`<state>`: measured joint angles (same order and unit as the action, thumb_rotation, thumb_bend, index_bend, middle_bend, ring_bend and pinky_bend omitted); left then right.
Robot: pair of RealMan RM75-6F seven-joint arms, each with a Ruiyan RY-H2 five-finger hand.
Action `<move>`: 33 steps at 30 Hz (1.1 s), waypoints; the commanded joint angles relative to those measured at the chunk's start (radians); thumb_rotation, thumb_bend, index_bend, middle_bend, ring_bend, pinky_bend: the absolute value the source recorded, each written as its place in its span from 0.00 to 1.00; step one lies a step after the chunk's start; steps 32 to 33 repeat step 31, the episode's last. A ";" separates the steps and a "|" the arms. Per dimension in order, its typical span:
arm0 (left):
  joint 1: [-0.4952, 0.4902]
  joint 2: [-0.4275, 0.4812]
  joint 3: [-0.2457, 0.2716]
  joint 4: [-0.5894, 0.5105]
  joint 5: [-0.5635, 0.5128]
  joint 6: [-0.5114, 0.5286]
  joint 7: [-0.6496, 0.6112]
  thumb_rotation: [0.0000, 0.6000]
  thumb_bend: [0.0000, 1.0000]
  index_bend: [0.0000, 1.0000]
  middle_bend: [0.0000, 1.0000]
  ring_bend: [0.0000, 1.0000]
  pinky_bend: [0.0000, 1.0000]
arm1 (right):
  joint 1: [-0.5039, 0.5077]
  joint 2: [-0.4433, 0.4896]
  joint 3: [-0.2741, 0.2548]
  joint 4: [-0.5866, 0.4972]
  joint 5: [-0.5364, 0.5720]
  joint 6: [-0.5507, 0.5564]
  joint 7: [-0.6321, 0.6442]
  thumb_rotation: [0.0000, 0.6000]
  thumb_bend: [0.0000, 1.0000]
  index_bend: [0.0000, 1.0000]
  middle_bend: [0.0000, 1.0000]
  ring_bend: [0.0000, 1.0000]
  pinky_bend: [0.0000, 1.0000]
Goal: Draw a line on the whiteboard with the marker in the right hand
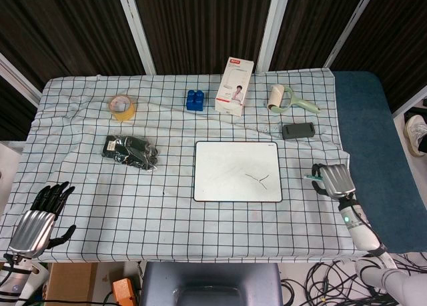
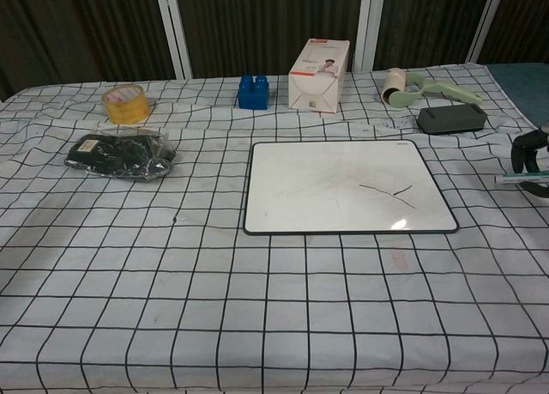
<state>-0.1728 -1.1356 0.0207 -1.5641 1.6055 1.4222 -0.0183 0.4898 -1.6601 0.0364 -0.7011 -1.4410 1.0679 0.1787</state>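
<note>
The whiteboard (image 1: 237,171) (image 2: 347,197) lies flat in the middle of the checked cloth, with a short forked dark stroke near its right side. My right hand (image 1: 335,180) (image 2: 532,156) is off the board, to its right near the cloth's right edge, and grips a thin teal marker (image 1: 312,177) (image 2: 517,178) whose tip points left toward the board. In the chest view only the edge of this hand shows at the right border. My left hand (image 1: 41,221) hovers at the front left corner with fingers spread and nothing in it.
Along the back stand yellow tape (image 1: 122,106), a blue block (image 1: 195,99), a white and red box (image 1: 234,86) and a lint roller (image 1: 283,98). A dark eraser (image 1: 297,130) lies behind the board's right corner. A black bag (image 1: 131,151) rests left of the board.
</note>
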 commanded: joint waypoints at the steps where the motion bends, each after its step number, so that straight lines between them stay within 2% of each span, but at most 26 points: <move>1: -0.001 0.001 0.000 -0.001 0.000 -0.001 -0.001 1.00 0.32 0.00 0.00 0.00 0.01 | 0.002 -0.001 -0.006 0.008 -0.003 -0.016 0.010 1.00 0.46 0.47 0.46 0.42 0.55; 3: -0.002 0.001 0.000 0.000 -0.002 -0.004 -0.004 1.00 0.32 0.00 0.00 0.00 0.01 | -0.001 0.006 -0.006 0.003 -0.002 -0.024 0.012 1.00 0.45 0.42 0.44 0.40 0.51; 5: -0.002 0.001 0.000 0.000 -0.003 -0.004 -0.005 1.00 0.32 0.00 0.00 0.00 0.01 | -0.005 0.016 -0.005 -0.009 0.003 -0.036 0.010 1.00 0.43 0.35 0.40 0.37 0.42; 8: -0.001 0.002 0.000 -0.001 -0.003 -0.001 -0.006 1.00 0.31 0.00 0.00 0.00 0.01 | -0.016 0.043 -0.004 -0.050 0.008 -0.036 0.010 1.00 0.41 0.28 0.37 0.35 0.34; 11: 0.003 0.002 0.000 -0.002 -0.001 0.006 -0.005 1.00 0.31 0.00 0.00 0.00 0.01 | -0.042 0.084 0.004 -0.131 -0.004 0.035 0.045 1.00 0.40 0.25 0.36 0.35 0.34; 13: 0.005 0.002 0.000 -0.002 -0.001 0.009 -0.003 1.00 0.32 0.00 0.00 0.00 0.01 | -0.071 0.128 0.006 -0.210 -0.030 0.129 0.054 1.00 0.39 0.21 0.33 0.32 0.31; 15: 0.006 0.001 -0.001 -0.002 -0.003 0.011 0.001 1.00 0.31 0.00 0.00 0.00 0.01 | -0.111 0.190 0.004 -0.327 -0.059 0.236 0.024 1.00 0.38 0.14 0.28 0.26 0.26; 17: 0.007 0.001 -0.001 -0.002 -0.005 0.010 0.006 1.00 0.32 0.00 0.00 0.00 0.01 | -0.158 0.273 -0.009 -0.474 -0.065 0.300 -0.060 1.00 0.37 0.06 0.17 0.15 0.17; 19: 0.007 0.001 0.000 -0.006 -0.012 0.003 0.016 1.00 0.32 0.00 0.00 0.00 0.01 | -0.236 0.385 -0.027 -0.684 -0.024 0.364 -0.245 1.00 0.36 0.01 0.05 0.03 0.06; 21: 0.007 0.002 0.000 -0.013 -0.024 -0.007 0.034 1.00 0.32 0.00 0.00 0.00 0.01 | -0.325 0.440 -0.029 -0.838 0.013 0.489 -0.421 1.00 0.36 0.00 0.00 0.00 0.01; 22: 0.008 0.002 0.001 -0.016 -0.027 -0.010 0.040 1.00 0.32 0.00 0.00 0.00 0.01 | -0.360 0.441 -0.029 -0.869 0.017 0.548 -0.461 1.00 0.36 0.00 0.00 0.00 0.00; 24: 0.008 0.001 0.003 -0.022 -0.027 -0.013 0.050 1.00 0.32 0.00 0.00 0.00 0.01 | -0.420 0.425 -0.030 -0.891 0.007 0.646 -0.481 1.00 0.36 0.00 0.00 0.00 0.00; 27: 0.009 -0.004 0.005 -0.020 -0.012 -0.003 0.055 1.00 0.32 0.00 0.00 0.00 0.01 | -0.444 0.436 -0.044 -0.891 -0.061 0.694 -0.464 1.00 0.36 0.00 0.00 0.00 0.00; 33: 0.016 -0.011 0.010 -0.019 0.001 0.011 0.069 1.00 0.32 0.00 0.00 0.00 0.02 | -0.444 0.436 -0.029 -0.888 -0.051 0.668 -0.447 1.00 0.36 0.00 0.00 0.00 0.00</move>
